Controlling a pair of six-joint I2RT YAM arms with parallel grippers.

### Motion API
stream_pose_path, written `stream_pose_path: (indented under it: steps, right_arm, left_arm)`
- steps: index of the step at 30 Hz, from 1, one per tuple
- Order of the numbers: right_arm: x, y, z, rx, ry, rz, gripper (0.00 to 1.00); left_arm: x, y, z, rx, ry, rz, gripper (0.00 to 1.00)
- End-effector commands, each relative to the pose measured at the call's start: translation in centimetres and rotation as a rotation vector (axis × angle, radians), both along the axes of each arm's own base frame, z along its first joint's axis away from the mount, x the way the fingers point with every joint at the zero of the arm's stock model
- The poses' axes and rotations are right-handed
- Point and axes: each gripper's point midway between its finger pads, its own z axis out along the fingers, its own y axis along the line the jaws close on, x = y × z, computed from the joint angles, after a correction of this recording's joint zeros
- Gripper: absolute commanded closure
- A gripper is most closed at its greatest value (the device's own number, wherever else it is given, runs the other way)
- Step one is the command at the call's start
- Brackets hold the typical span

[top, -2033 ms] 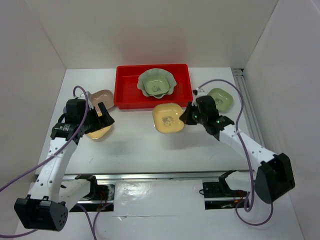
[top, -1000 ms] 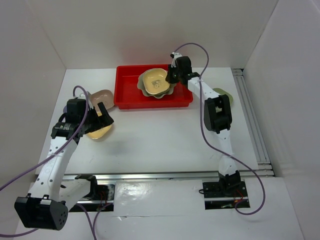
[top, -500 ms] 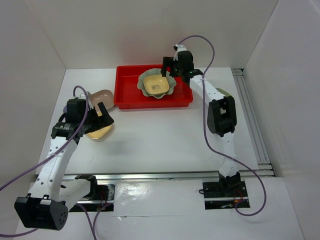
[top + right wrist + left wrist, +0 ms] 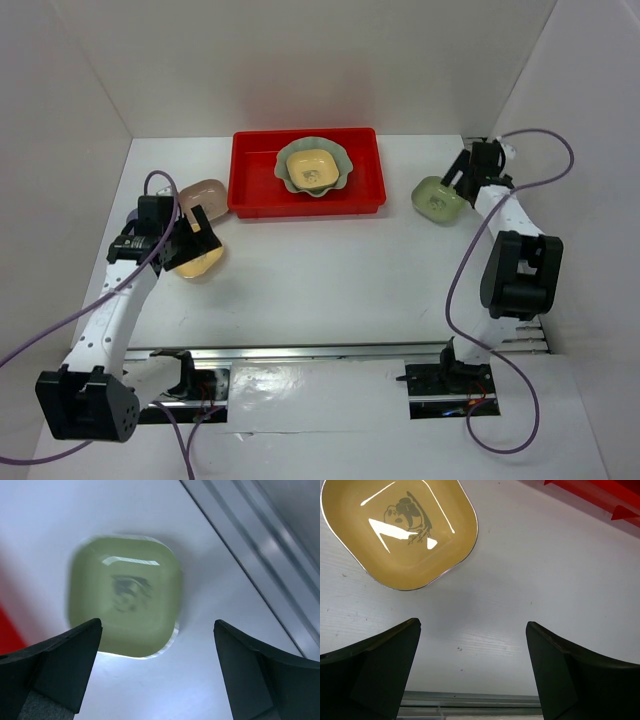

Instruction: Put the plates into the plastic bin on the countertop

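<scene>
- Right wrist view: right gripper [image 4: 156,625] has its fingers spread wide, facing a blurred green plate [image 4: 125,595] near the right edge of the bench [image 4: 320,270].
- The left gripper [image 4: 472,624] is spread too, with a yellow plate [image 4: 400,530] just beyond it.
- A red bin [image 4: 258,203] at the far edge holds stacked plates [image 4: 312,168].
- A pink plate [image 4: 207,188] is partly hidden behind the left gripper.

A yellow plate [image 4: 400,530] is seen flat on the white countertop [image 4: 530,570]. The left gripper [image 4: 472,625] is held wide apart above it, and the red bin [image 4: 605,497] is glimpsed toward the far edge.
</scene>
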Motion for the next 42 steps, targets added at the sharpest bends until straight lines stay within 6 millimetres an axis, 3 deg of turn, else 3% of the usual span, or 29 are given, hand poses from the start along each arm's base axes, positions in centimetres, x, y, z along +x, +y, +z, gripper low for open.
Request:
stream_pose_path:
  steps: [1, 5, 8, 12, 18, 19, 20, 23, 25, 29, 35, 39, 41, 42]
  right_arm:
    - [-2.0, 0.9, -1.5, 0.009, 0.05, 0.011, 0.0]
    - [-1.8, 0.1, -4.6, 0.06, 0.112, 0.007, 0.04]
    - [-0.7, 0.3, -5.8, 0.081, 0.097, 0.013, 0.09]
    - [-0.6, -0.2, -9.5, 0.086, 0.164, -0.029, 0.15]
    - [-1.1, -1.2, -11.7, 0.065, 0.209, -0.102, 0.36]
    - [-1.0, -1.7, -11.5, 0.065, 0.2, -0.111, 0.41]
    - [-1.2, -1.5, -11.9, 0.072, 0.208, -0.105, 0.59]
    - [-1.5, -1.6, -12.0, 0.077, 0.213, -0.126, 0.94]
    - [-1.3, -1.8, -11.6, 0.075, 0.206, -0.146, 1.0]
    - [-0.2, -2.4, -8.9, 0.069, 0.14, -0.224, 1.0]
    - [3.4, -1.9, 1.3, 0.013, -0.079, -0.301, 1.0]
    - [5.3, 0.7, 7.9, -0.016, -0.217, -0.269, 1.0]
    - [6.0, 3.8, 10.1, -0.004, -0.269, -0.176, 1.0]
    - [6.7, 5.4, 12.2, 0.011, -0.348, -0.113, 1.0]
  left_arm:
    - [0.9, -0.2, 1.2, -0.054, -0.028, 0.005, 0.0]
    - [1.0, 0.0, 1.0, -0.061, -0.02, 0.01, 0.0]
    - [1.0, 0.0, 0.6, -0.055, -0.017, 0.004, 0.0]
    - [0.7, 0.0, 0.7, -0.055, -0.026, 0.003, 0.0]
    - [0.7, 0.0, 0.7, -0.055, -0.026, 0.003, 0.0]
    - [0.7, 0.0, 0.7, -0.055, -0.026, 0.003, 0.0]
    - [0.7, 0.0, 0.7, -0.055, -0.026, 0.003, 0.0]
    - [0.7, 0.0, 0.7, -0.055, -0.026, 0.003, 0.0]
    - [0.8, 0.0, 1.1, -0.054, -0.045, 0.003, 0.0]
    - [0.8, -0.1, 1.1, -0.061, -0.045, -0.003, 0.0]
    - [0.6, -0.2, 1.0, -0.061, -0.045, -0.003, 0.0]
    - [0.5, -0.2, 1.5, -0.06, -0.065, -0.004, 0.0]
    - [0.4, 0.0, 2.0, -0.053, -0.083, 0.002, 0.0]
    - [0.4, 0.0, 2.0, -0.053, -0.083, 0.002, 0.0]
